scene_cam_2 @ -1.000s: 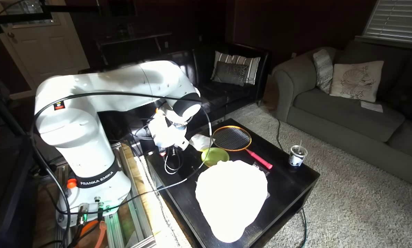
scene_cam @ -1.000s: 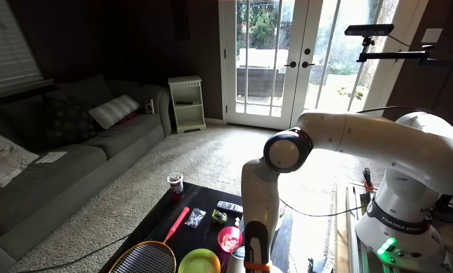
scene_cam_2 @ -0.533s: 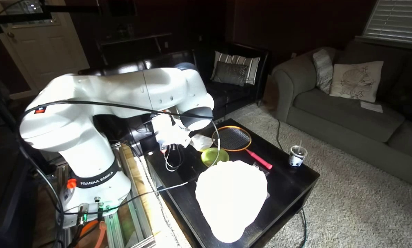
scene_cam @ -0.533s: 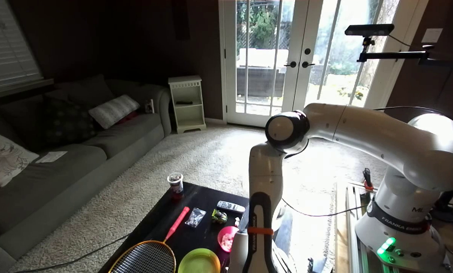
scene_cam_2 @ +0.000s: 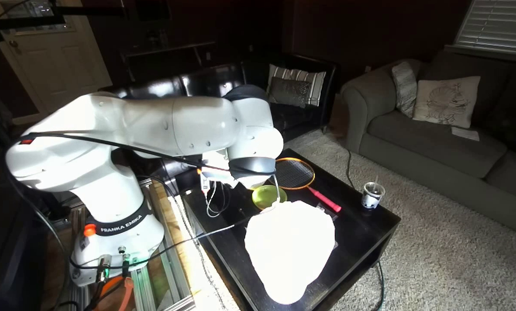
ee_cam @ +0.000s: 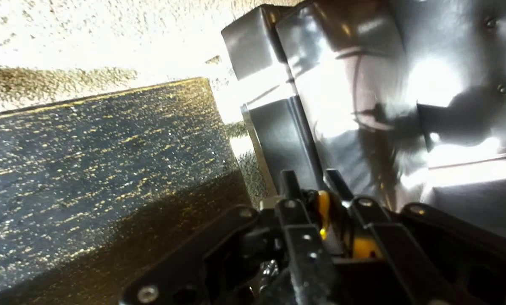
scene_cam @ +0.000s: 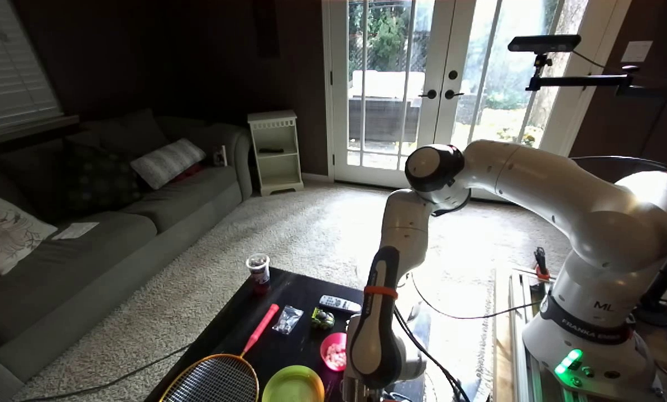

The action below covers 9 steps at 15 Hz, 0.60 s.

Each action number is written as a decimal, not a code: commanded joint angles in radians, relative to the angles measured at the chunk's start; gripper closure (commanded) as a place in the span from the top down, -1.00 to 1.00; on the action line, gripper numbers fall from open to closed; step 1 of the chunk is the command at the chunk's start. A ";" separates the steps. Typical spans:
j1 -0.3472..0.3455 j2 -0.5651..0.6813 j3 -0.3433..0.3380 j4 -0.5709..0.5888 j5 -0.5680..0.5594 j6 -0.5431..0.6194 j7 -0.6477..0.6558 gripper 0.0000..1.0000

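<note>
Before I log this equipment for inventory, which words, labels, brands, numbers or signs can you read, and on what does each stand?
"FRANKA EMIKA": dark band around the robot's base.
"ML": white column just above that band.
Too small or blurred: lettering beside the orange strap, print on the cup, markings on the remote.
</note>
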<state>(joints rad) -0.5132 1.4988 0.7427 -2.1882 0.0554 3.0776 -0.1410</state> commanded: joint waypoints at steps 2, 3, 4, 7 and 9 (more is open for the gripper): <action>0.001 0.000 -0.010 0.007 0.044 -0.029 -0.065 -0.59; 0.002 0.000 -0.010 0.008 0.045 -0.030 -0.069 -0.59; -0.011 0.000 -0.005 0.008 0.054 -0.059 -0.078 -0.90; -0.070 -0.001 0.009 0.021 0.194 -0.206 -0.176 -0.90; -0.065 -0.002 -0.006 0.055 0.311 -0.297 -0.246 -0.90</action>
<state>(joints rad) -0.5583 1.4966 0.7395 -2.1729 0.2147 2.9112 -0.2759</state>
